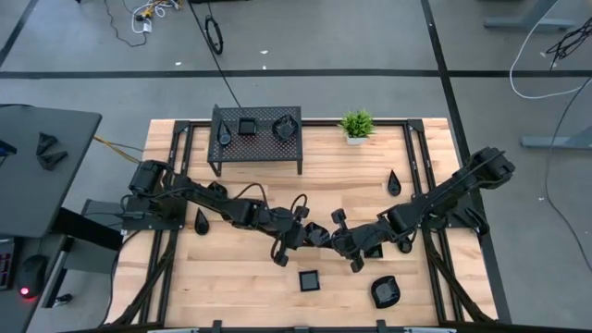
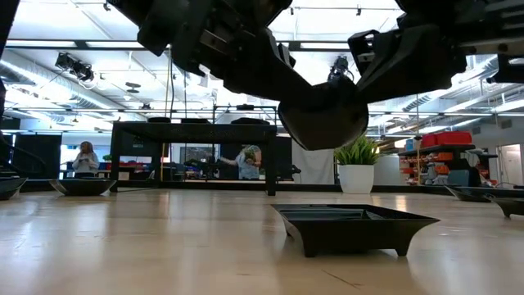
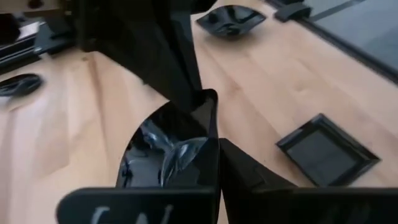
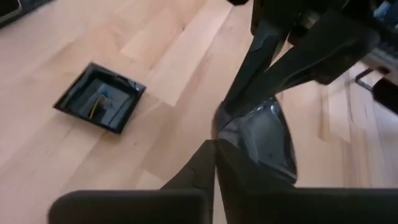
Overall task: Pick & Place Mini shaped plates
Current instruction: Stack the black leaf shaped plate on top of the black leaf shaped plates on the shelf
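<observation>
- Mini shaped plates, high view: one held plate (image 1: 326, 237) hangs over the middle of the table, where the left gripper (image 1: 314, 234) and right gripper (image 1: 339, 240) meet. The arms hide part of it. A square plate (image 1: 309, 279) and a rounded plate (image 1: 386, 292) lie just in front, and two teardrop plates (image 1: 202, 220) (image 1: 395, 182) lie farther out. More plates sit on the rack (image 1: 222, 162).
- Low view: the held plate (image 2: 323, 115) shows only its rounded underside, clear of the wood and above the square plate (image 2: 352, 225). Which finger belongs to which arm cannot be told here.
- Left wrist view: the left gripper (image 3: 217, 149) is pinched tight on the thin rim of the held plate (image 3: 161, 155). The other arm's fingers (image 3: 180, 81) come down on the far edge and cover it.
- Right wrist view: the right gripper (image 4: 214, 152) has its fingers drawn together on the rim of the same plate (image 4: 264, 140), and the left arm's fingers (image 4: 249, 68) hold the opposite side. How firmly the right gripper bites is hard to judge.
- Handling, as a judgement: the plate looks light, stiff and glossy, so it is probably slippery and could chip if dropped. The raised rim is the only good place to hold it, gripped deep enough to stop it swivelling.
- The plate's full outline is hidden in every view.
</observation>
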Tool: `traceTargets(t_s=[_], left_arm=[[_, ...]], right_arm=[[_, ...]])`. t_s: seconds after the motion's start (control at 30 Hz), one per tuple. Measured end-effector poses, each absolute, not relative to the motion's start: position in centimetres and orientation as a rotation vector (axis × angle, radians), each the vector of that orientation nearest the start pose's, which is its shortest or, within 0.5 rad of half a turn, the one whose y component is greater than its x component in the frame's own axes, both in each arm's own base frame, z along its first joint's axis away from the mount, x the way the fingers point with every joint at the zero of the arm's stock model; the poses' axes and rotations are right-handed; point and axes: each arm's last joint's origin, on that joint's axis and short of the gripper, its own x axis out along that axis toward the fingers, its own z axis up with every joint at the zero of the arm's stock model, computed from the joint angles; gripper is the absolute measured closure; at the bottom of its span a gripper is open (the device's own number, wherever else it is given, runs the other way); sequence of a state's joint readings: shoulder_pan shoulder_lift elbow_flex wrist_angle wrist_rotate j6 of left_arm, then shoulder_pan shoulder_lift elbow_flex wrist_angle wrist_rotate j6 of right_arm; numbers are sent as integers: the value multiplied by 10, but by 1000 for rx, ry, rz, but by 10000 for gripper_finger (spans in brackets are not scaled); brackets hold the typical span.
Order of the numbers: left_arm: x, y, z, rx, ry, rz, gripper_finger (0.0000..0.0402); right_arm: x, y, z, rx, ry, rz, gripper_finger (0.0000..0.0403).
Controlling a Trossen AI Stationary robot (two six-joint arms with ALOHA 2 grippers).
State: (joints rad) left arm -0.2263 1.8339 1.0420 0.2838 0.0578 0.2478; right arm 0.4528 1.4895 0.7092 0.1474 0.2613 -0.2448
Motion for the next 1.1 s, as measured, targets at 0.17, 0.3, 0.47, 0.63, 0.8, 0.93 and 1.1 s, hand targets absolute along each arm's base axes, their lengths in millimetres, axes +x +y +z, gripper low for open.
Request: traceTargets(t_s=[0.17, 0.3, 0.47, 0.63, 0.8, 0.93, 1.1], left_arm=[[377, -90, 180, 270, 461, -394, 396], [377, -91, 179, 275, 461, -407, 397], [375, -95, 183, 313, 449, -428, 398], [375, -94, 186, 319, 442, -404, 397], [375, -94, 186, 322, 444, -389, 397], [375, -94, 186, 322, 445, -391, 397], [375, -94, 186, 323, 446, -384, 398]], right_arm=[[268, 123, 184, -447, 518, 276, 346], [267, 126, 193, -454, 458, 282, 305], [258, 132, 210, -384, 397, 281, 271], [251, 139, 216, -348, 375, 263, 266], [247, 148, 217, -350, 357, 280, 277], [241, 153, 221, -356, 334, 246, 287], [228, 156, 240, -338, 265, 206, 301]])
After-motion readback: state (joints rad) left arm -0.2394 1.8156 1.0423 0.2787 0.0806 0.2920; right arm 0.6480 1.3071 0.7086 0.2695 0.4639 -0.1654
